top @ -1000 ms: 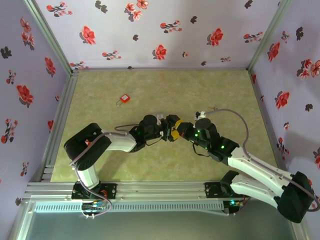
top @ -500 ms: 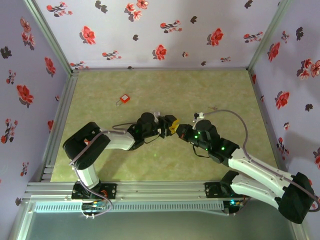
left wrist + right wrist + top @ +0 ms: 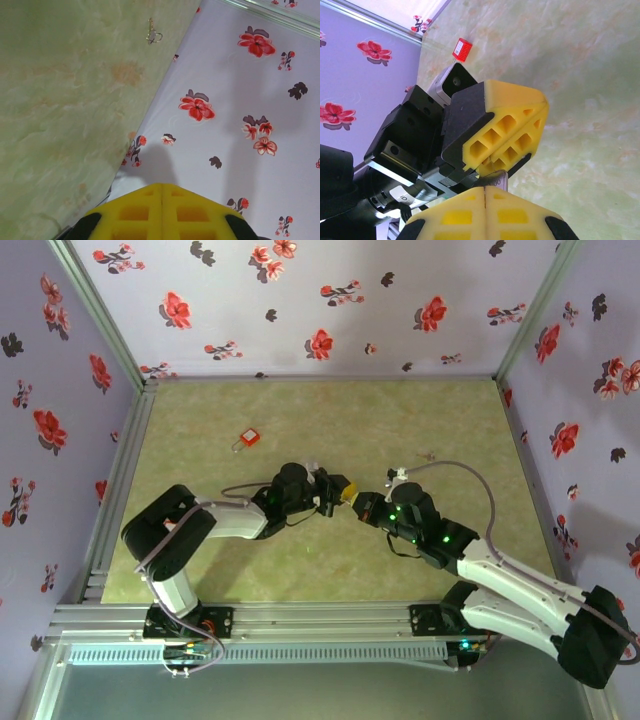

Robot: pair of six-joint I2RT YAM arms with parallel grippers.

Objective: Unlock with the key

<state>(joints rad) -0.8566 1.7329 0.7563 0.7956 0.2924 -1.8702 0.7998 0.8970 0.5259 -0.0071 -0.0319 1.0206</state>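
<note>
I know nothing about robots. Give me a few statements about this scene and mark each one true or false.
1. A small red padlock lies on the table, away from both grippers. True.
2. The two grippers are at opposite ends of the table. False: the left gripper and the right gripper meet almost tip to tip near the middle.
3. The left gripper's yellow fingers are spread wide. False: they are pressed together.
4. The walls around the table have a flower pattern. True.
</note>
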